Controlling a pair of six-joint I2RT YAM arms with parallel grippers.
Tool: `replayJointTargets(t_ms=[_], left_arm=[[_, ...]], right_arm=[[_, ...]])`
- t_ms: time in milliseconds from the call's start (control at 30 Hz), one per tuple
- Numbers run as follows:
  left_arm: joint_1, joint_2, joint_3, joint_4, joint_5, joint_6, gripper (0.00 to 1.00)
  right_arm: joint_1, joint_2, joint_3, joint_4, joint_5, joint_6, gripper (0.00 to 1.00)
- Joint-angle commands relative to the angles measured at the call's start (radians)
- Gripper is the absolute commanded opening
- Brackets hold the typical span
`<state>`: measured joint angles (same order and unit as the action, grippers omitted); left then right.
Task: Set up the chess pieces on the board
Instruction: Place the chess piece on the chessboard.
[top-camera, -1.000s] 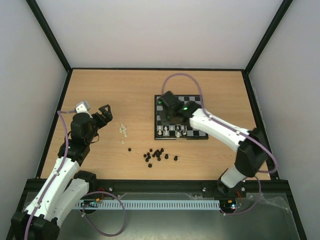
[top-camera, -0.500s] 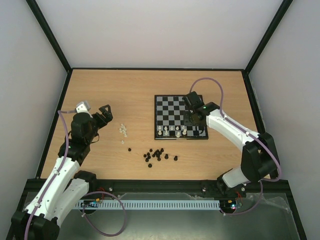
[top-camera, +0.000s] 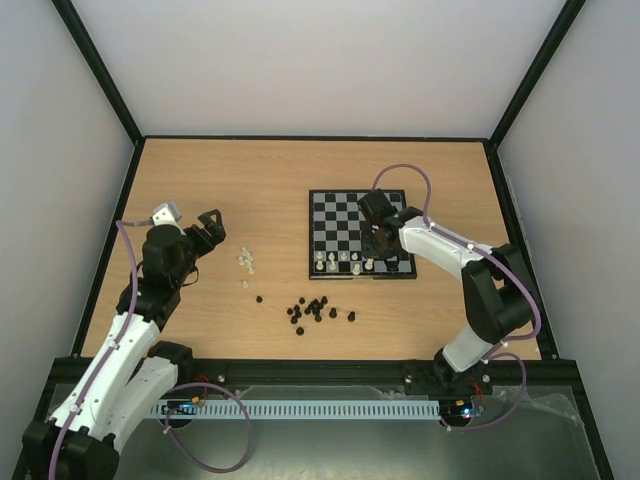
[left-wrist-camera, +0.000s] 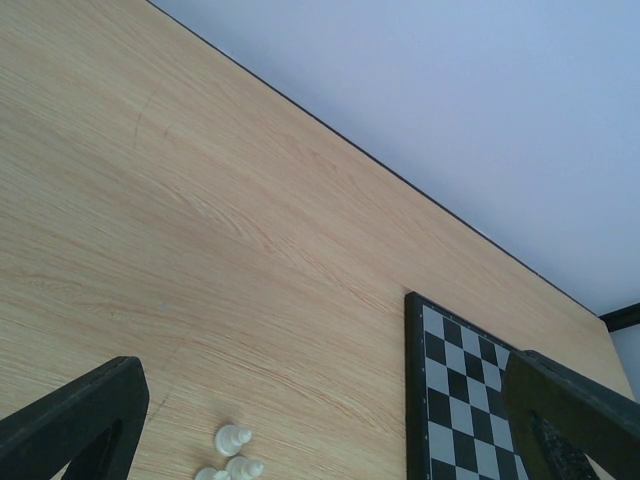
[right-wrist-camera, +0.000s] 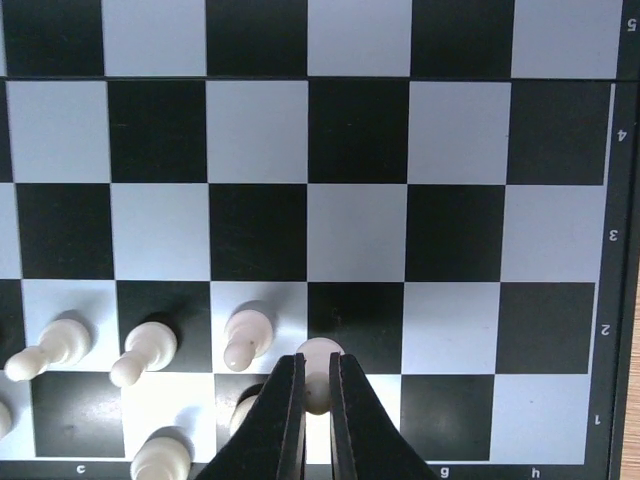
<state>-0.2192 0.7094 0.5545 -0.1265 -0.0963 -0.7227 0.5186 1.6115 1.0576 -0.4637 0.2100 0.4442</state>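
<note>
One board (top-camera: 340, 215), white pieces (right-wrist-camera: 245, 335) and black pieces (top-camera: 318, 308), counted.
The right wrist view shows seven white pieces on the squares, one of them cut off by the frame edge and one half hidden. On the one table (top-camera: 220, 180), about eight more white ones lie loose and roughly eleven black pieces lie bunched, both too small for a sure count. The left arm (top-camera: 110, 355) and right arm (top-camera: 440, 248) make two.

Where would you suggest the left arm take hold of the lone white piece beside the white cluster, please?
Come straight down with the open left gripper and pinch the lone white piece across its middle: nothing crowds it, so the fingers fit either side. Whether it stands or lies is too small to tell.
</note>
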Motion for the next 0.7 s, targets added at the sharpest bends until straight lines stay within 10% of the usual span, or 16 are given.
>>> replayJointTargets(t_ms=[0,667], left_arm=[[0.001,0.004,0.003,0.005,-0.006,0.003,0.99],[0.001,0.005,0.002,0.008,-0.002,0.002,1.0]], right_arm=[[-0.016,0.023,-0.021,0.002,0.002,-0.014,0.01],[-0.043,0.059,-0.047,0.036,-0.009,-0.024,0.02]])
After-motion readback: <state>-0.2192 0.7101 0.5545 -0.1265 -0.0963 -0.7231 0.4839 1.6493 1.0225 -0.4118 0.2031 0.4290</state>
